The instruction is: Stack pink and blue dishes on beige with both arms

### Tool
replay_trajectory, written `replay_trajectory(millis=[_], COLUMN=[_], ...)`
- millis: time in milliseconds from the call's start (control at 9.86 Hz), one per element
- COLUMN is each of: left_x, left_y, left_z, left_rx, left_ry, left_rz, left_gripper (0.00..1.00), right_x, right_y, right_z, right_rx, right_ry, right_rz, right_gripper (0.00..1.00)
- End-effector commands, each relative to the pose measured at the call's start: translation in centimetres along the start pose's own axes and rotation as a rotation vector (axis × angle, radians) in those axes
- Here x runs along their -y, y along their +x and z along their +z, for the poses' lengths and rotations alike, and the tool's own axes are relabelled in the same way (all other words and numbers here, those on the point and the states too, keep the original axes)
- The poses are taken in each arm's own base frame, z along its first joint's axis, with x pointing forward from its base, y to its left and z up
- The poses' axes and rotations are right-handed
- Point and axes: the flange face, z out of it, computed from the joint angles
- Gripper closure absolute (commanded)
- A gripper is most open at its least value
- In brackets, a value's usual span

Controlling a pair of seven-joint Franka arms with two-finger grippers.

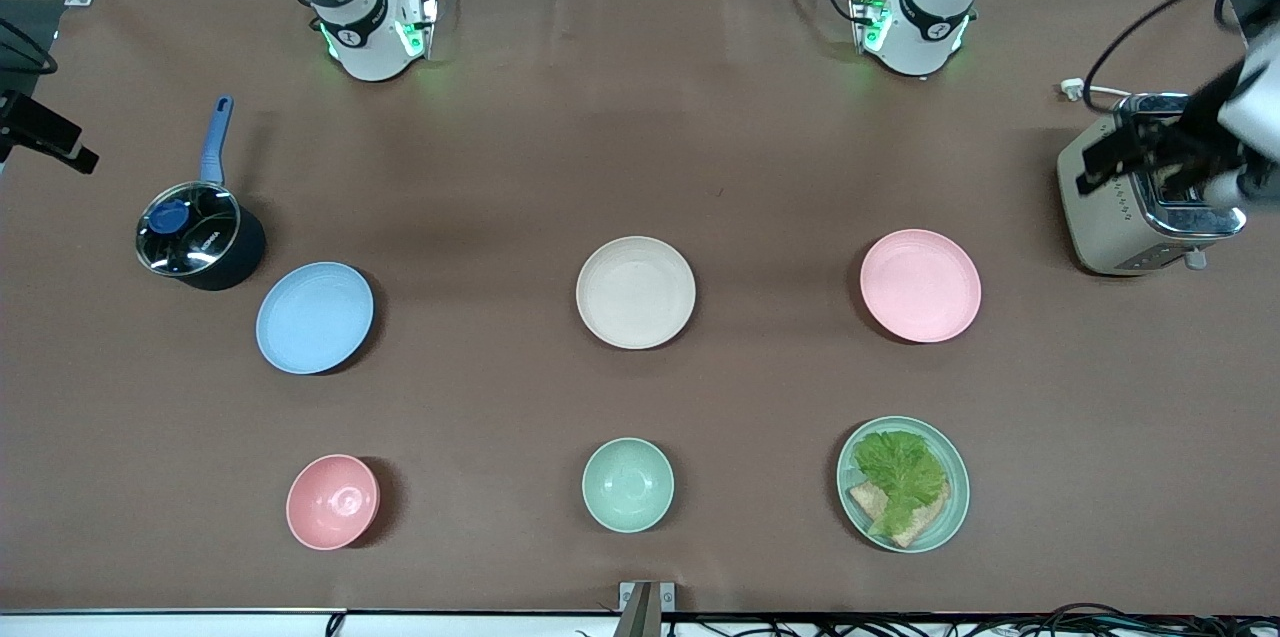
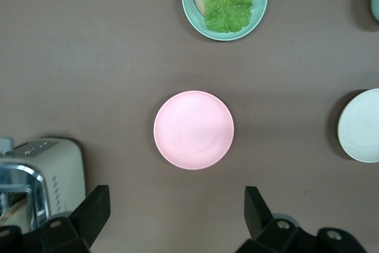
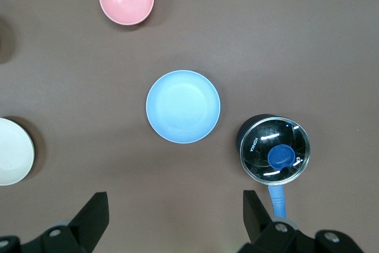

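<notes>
Nothing is stacked yet: both grippers, left gripper (image 2: 173, 211) and right gripper (image 3: 173, 213), hang open-jawed above the pink plate (image 1: 920, 285) at centre-right and blue plate (image 1: 314, 317) at centre-left, the beige plate (image 1: 635, 292) mid-frame; descending to grasp comes next.

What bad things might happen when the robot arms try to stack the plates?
1. The pot sits right beside the blue plate, so the open right gripper might bump it going down.
2. The toaster stands near the pink plate; the open left gripper may need care there.
3. Both plates go onto the beige plate in the middle, so the arms might collide if they arrive together.
</notes>
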Motion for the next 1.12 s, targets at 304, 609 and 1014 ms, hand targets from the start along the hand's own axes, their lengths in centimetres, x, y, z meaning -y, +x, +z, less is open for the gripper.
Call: replay_trajectory(millis=[304, 609, 1014], left_x=[7.4, 9.7, 10.2], left_y=[0.7, 0.3, -0.2], left_z=[22.8, 32.3, 39.7], left_rx=[0.118, 0.153, 0.190], left_ry=[-0.100, -0.150, -0.235], left_rz=[0.215, 0.203, 0.187], left_gripper=[0.00, 0.03, 0.41], right_x=[-5.5, -10.5, -14.4], right_y=[8.9, 9.8, 7.6], right_z=[15.7, 27.7, 41.0], right_rx=[0.083, 0.068, 0.038], right_ry=[0.117, 0.241, 0.383], right_rz=[-0.104, -0.247, -0.295], right_gripper=[0.00, 0.00, 0.00])
